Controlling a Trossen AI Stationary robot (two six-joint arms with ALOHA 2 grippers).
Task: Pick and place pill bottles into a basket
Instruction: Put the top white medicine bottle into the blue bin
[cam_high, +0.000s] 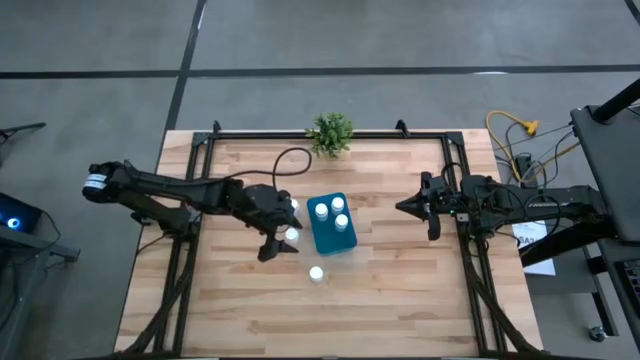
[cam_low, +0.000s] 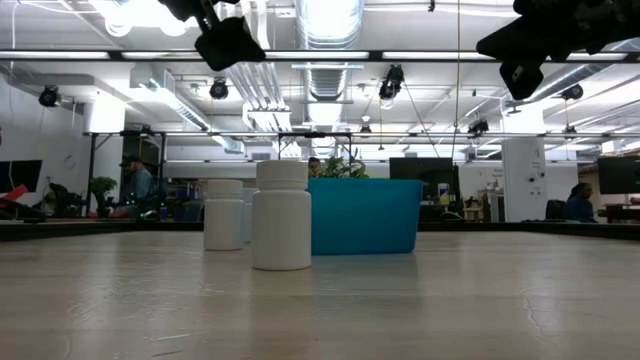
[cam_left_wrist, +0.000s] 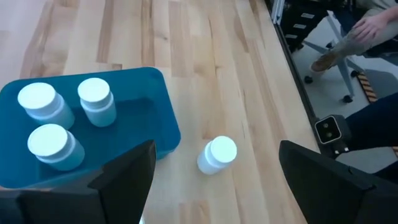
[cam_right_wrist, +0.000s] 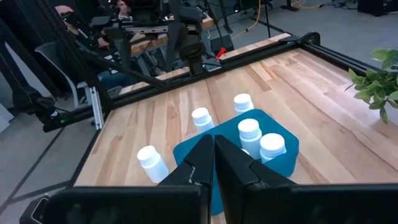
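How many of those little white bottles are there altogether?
6. Three stand inside the blue basket. Three stand on the table beside it: and, by the left gripper.

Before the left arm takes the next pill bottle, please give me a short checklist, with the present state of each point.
1. left gripper open, nothing held: ok.
2. Left gripper above a bottle outside the basket: ok; bottle by the basket is beneath it.
3. Free space in the basket: ok; three bottles fill one end.
4. Bottles still on the table upright: ok; the lone front bottle also stands.
5. right gripper shut and parked apart from the basket: ok.
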